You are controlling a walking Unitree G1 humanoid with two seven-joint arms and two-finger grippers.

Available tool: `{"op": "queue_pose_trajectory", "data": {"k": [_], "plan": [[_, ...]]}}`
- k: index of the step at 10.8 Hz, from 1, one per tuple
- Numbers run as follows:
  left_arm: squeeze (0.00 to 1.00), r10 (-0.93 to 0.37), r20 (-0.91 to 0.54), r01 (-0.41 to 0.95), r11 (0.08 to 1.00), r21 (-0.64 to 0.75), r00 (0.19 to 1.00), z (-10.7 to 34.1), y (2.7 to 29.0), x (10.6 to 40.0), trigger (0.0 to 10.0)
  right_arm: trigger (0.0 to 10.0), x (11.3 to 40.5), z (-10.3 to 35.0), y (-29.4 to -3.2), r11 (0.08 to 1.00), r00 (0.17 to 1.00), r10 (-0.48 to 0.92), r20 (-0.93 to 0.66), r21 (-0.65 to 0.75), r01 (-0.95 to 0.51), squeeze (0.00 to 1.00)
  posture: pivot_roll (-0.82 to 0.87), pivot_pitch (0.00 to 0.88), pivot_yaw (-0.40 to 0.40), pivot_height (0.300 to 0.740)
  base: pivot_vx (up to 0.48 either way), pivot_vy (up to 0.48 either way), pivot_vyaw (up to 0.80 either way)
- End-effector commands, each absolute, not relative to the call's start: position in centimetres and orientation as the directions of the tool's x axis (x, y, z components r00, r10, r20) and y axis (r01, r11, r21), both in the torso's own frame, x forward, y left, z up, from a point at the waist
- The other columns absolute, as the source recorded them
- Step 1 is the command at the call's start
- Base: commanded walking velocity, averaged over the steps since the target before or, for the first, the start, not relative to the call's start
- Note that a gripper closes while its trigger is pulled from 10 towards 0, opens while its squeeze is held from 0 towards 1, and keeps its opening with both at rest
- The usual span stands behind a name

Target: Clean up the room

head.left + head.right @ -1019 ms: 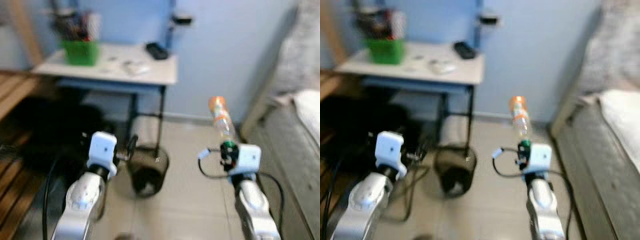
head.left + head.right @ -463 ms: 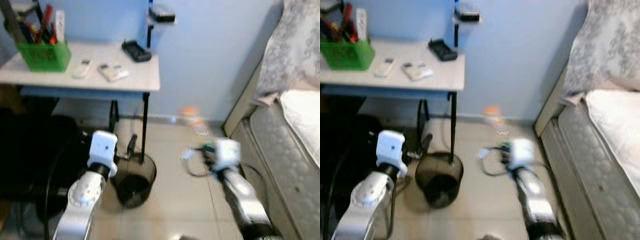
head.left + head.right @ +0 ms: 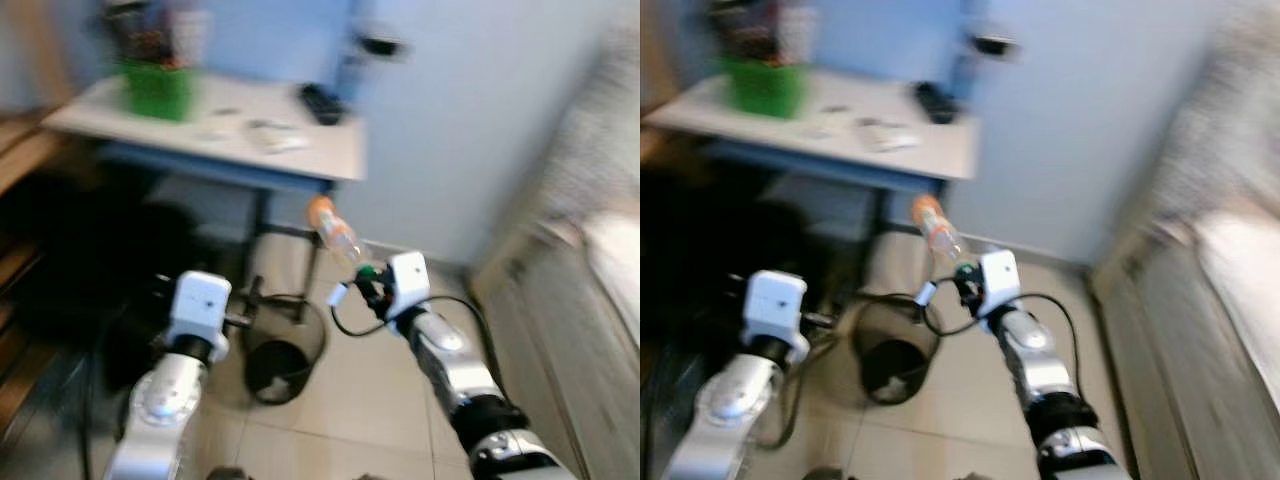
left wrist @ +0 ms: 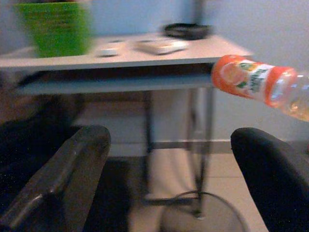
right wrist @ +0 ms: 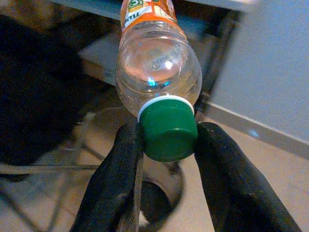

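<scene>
My right gripper (image 5: 166,140) is shut on the green cap of a clear plastic bottle (image 3: 335,232) with an orange label. The bottle (image 3: 937,229) points up and to the left, held above and just right of a black mesh wastebasket (image 3: 283,350) on the tiled floor. In the left wrist view the bottle (image 4: 256,84) crosses the upper corner, and the basket rim (image 4: 203,217) lies below. My left gripper (image 4: 169,169) is open and holds nothing, its fingers (image 4: 72,164) wide apart to the left of the basket.
A white table (image 3: 220,135) against the blue wall carries a green bin (image 3: 155,88), remotes and a dark object. The basket stands by a table leg (image 3: 312,270). A bed (image 3: 1230,300) runs along the right. Dark items and cables lie on the left.
My right arm has swung the bottle left, from beside the bed toward the wastebasket. The camera has shifted and the picture is blurred. The left arm holds its place.
</scene>
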State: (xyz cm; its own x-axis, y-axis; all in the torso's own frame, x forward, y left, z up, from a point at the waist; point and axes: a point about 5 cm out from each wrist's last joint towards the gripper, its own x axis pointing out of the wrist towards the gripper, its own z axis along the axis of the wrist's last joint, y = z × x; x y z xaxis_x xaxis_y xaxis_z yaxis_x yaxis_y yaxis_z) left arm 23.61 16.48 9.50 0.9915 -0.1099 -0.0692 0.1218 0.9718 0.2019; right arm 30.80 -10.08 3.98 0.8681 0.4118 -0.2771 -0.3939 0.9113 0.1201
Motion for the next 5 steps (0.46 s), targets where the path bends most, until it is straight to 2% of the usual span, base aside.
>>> {"op": "queue_pose_trajectory", "data": {"k": [1,2,3,5], "plan": [[0.00,-0.121,-0.058,0.131,0.971,0.198,0.991,9.9,15.9,23.6,10.0,10.0,30.9,3.9,-10.8,0.918,0.876,0.395,-0.277,0.103,-0.382,0.00,0.19,0.000,-0.120,0.714,0.266,-0.394,0.66],[0.00,-0.112,-0.066,0.123,0.971,0.204,0.992,9.8,16.2,23.6,10.0,10.0,30.7,3.6,-10.8,0.924,0.879,0.381,-0.285,0.096,-0.370,0.00,0.19,0.000,-0.114,0.714,0.304,-0.368,0.66],[0.00,-0.104,-0.074,0.117,0.971,0.207,0.992,9.8,16.7,23.6,10.0,10.0,30.6,3.2,-11.0,0.936,0.887,0.352,-0.300,0.086,-0.342,0.00,0.18,0.000,-0.110,0.714,0.315,-0.356,0.00],[0.00,-0.104,-0.083,0.118,0.974,0.192,0.991,9.8,16.9,23.9,10.0,10.0,30.2,2.9,-11.1,0.938,0.889,0.346,-0.299,0.084,-0.337,0.00,0.18,0.000,-0.107,0.714,0.000,0.000,0.00]]}}
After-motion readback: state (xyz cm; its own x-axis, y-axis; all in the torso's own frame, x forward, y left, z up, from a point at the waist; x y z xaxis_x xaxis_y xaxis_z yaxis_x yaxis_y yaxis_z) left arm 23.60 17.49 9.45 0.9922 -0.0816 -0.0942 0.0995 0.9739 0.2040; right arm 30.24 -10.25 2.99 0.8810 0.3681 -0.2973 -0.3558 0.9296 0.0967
